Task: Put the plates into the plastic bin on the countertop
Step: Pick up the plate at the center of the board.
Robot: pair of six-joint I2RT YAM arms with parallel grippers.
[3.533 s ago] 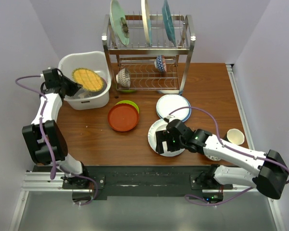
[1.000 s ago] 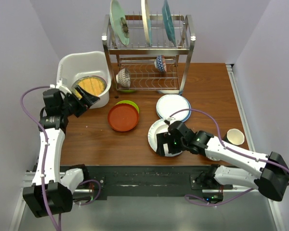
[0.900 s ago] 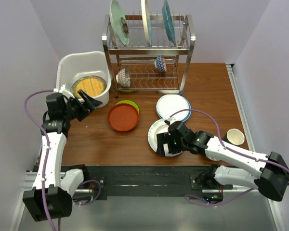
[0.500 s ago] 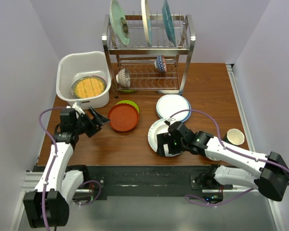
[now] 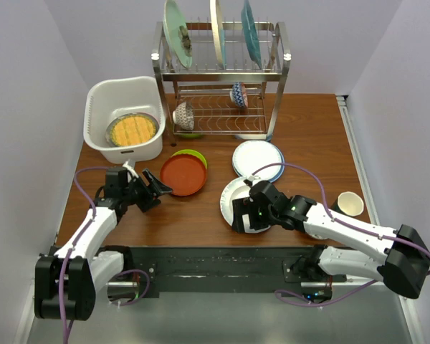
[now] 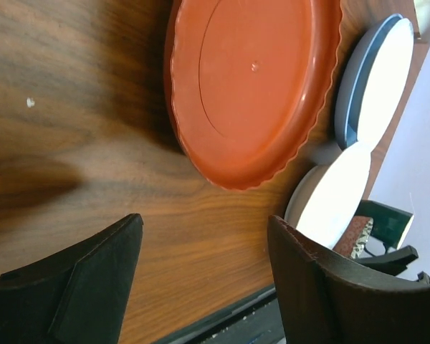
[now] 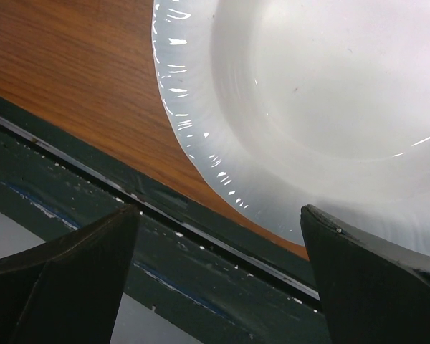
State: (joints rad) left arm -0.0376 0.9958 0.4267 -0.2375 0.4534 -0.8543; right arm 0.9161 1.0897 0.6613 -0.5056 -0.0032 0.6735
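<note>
Jaws spread, left gripper [image 5: 158, 195] faces the orange-red plate [image 5: 183, 175]; right gripper [image 7: 215, 287], likewise open, frames the near rim of the white plate [image 7: 308, 93].

No legible text, labels, brand marks, numbers or signs in any view. Checked plates, bin, rack, bowls, cup, arms: all unmarked, or any printing too small to read.
</note>
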